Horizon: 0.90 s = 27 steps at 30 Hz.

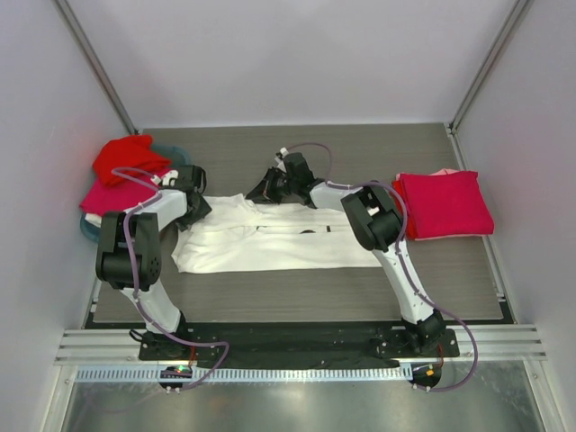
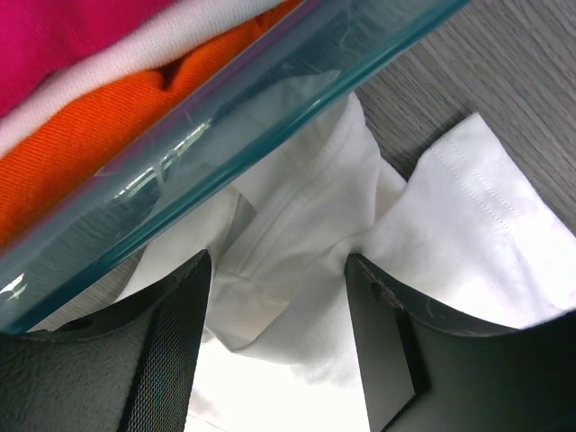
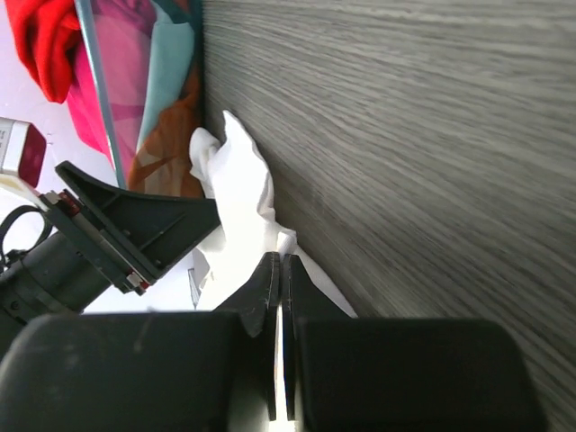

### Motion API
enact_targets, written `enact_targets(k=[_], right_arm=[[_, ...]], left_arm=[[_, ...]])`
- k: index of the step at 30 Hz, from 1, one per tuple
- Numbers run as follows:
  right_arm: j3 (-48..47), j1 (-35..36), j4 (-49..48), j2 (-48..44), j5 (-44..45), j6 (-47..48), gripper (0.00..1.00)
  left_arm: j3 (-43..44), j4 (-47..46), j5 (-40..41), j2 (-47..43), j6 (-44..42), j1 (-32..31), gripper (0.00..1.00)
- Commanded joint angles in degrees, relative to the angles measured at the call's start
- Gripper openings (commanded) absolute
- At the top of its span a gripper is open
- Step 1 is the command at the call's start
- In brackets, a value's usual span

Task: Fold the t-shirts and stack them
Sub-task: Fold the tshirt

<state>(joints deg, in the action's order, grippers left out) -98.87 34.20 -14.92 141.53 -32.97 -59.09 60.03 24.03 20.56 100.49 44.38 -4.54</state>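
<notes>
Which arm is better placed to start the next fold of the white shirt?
Right, probably: the right claw is shut on the far edge of the white t-shirt, ready to pull it over. The left claw is open, straddling bunched cloth beside the teal basket.

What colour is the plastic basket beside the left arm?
Teal and see-through; the plastic basket shows best in the left wrist view.

Teal plastic basket at left edge of grey wood-grain table
</notes>
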Motion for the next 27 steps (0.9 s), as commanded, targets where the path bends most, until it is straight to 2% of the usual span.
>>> enact_targets(k=[1,3,9,18,27], right_arm=[[-1.6,0.4,-4.0,-1.3,-1.8,-0.1,0.01],[1.4,0.4,-6.7,-3.2,-1.6,-0.3,0.01],[6.8,1.0,-6.7,-11.6,-3.4,6.6,0.01],[20.5,1.2,-12.6,-18.4,-9.1,7.3,0.01],[26.8,1.9,-14.5,-22.0,-10.4,9.0,0.01]], left_arm=[[-1.4,0.0,2.8,-1.7,-0.3,0.8,0.62],[-2.3,-0.6,2.7,-2.8,-0.3,0.8,0.63],[-2.6,-0.9,3.5,-3.0,-0.3,0.8,0.64],[-3.6,0.5,4.1,-6.4,0.6,0.8,0.66],[-6.6,3.2,1.1,-22.3,2.9,0.8,0.71]])
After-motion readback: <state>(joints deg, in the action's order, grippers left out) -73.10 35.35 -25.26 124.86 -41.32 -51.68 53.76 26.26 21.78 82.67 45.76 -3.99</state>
